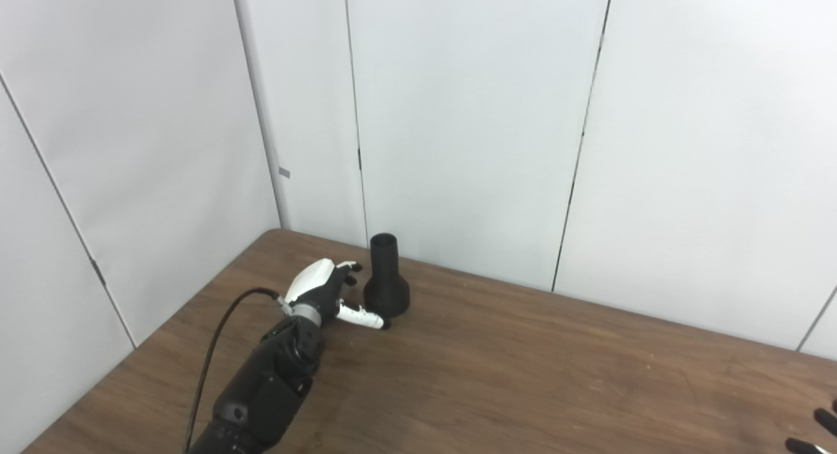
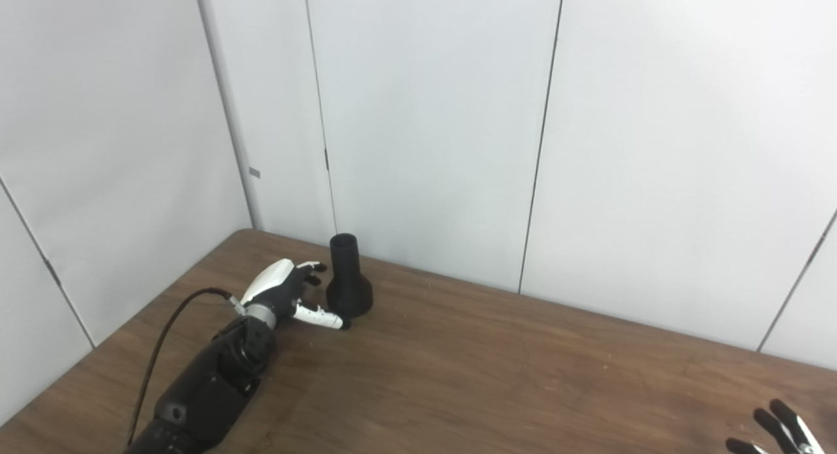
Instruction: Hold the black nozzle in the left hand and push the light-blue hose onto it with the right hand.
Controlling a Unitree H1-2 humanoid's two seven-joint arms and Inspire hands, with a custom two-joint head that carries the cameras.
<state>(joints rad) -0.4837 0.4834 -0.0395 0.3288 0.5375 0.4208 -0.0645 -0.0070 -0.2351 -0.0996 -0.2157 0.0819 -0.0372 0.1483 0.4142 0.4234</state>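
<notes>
Black nozzle (image 1: 386, 277): stands upright on its wide flared base at the far left of the table, narrow open neck pointing up, close to the white wall panels behind it.

Left hand (image 1: 324, 289): lies just beside the nozzle, on its left and slightly nearer side. The fingers (image 1: 350, 269) are apart and reach toward the neck; the thumb (image 1: 363, 318) stretches along the table to the foot of the flared base. The hand is spread and grips nothing. Whether the thumb tip actually touches the base is hard to tell from either eye view; the fingers look a little short of the neck.

Left arm (image 2: 209, 385): black, comes in from the lower left edge and runs diagonally up to the hand, with a black cable (image 2: 163, 336) arching from the wrist back toward the near edge.

Right hand (image 2: 781, 431): only dark fingertips show at the lower right corner, well apart from the nozzle. They appear fanned apart with nothing between them, but so little of the hand is in the picture that its state cannot be told for certain.

Table (image 1: 523, 375): dark brown wood grain, its far left corner tucked against the wall.

Wall (image 1: 471, 114): plain white panels with thin dark seams.
</notes>
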